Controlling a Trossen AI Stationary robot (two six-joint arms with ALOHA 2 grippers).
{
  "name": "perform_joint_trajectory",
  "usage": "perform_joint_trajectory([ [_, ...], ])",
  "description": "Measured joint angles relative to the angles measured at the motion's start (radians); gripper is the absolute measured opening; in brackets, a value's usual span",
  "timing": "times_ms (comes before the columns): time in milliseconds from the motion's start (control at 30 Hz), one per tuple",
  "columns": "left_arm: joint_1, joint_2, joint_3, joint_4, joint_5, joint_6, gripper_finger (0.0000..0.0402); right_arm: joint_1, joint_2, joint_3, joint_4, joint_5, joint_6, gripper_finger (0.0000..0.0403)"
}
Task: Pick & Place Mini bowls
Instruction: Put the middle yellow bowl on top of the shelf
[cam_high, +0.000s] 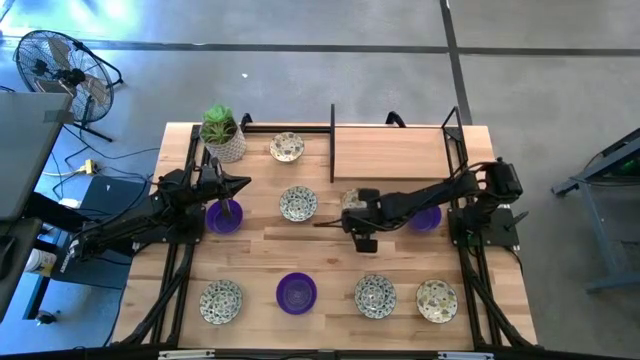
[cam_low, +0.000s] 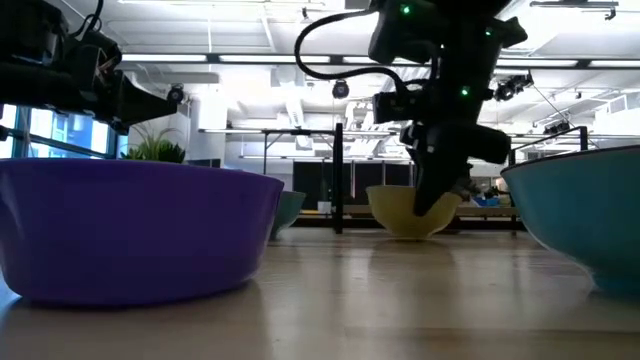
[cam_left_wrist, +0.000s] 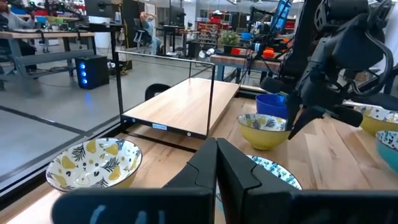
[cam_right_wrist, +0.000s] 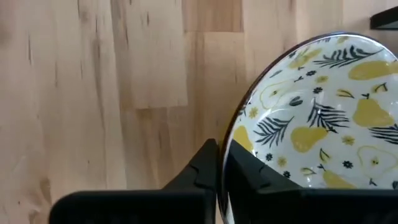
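Note:
A cream mini bowl with a yellow pear pattern (cam_right_wrist: 323, 112) stands on the table near its middle (cam_high: 351, 197). My right gripper (cam_right_wrist: 222, 152) comes down on its rim, shut on it (cam_left_wrist: 297, 124). Over at the table's left, my left gripper (cam_high: 240, 183) is held level, shut on nothing (cam_left_wrist: 216, 163), above a purple mini bowl (cam_high: 223, 216). Other mini bowls rest on the table: patterned ones (cam_high: 298, 203) (cam_high: 287, 147) and a purple one (cam_high: 296, 292). My right gripper pinches the pear-patterned bowl's rim (cam_right_wrist: 239, 121), one finger outside the wall (cam_right_wrist: 202, 165) and one inside over the pattern (cam_right_wrist: 249, 171). The fingers come steeply from above, slanting from the table's right. The bowl's base rests on the table (cam_low: 410, 232).
A potted plant (cam_high: 222, 135) stands at the far left. A raised wooden platform with a black frame (cam_high: 395, 152) fills the far right. Another purple bowl (cam_high: 426, 217) lies under my right arm. Three patterned bowls (cam_high: 220, 300) (cam_high: 375, 295) (cam_high: 436, 300) line the near edge.

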Motion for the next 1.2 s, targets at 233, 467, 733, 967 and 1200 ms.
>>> perform_joint_trajectory([
  [233, 0.0, 0.0, 0.0, 0.002, 0.002, 0.0, 0.0001, -0.009, -0.039, 0.052, -0.071, -0.024, 0.031, 0.0022],
  [467, 0.0, 0.0, 0.0, 0.001, 0.002, 0.0, 0.0001, -0.026, -0.118, 0.216, -0.262, -0.006, 0.052, 0.0009],
  [733, 0.0, 0.0, 0.0, 0.001, 0.003, 0.0, 0.0001, -0.145, -0.202, 0.298, -0.543, 0.056, 0.074, 0.0007],
  [967, 0.0, 0.0, 0.0, 0.001, 0.004, -0.001, 0.0001, -0.389, -0.327, 0.153, -0.571, 0.019, -0.015, 0.0018],
  [1200, 0.0, 0.0, 0.0, 0.001, 0.004, -0.001, 0.0001, -0.658, -0.395, -0.011, -0.456, -0.032, -0.156, 0.001],
])
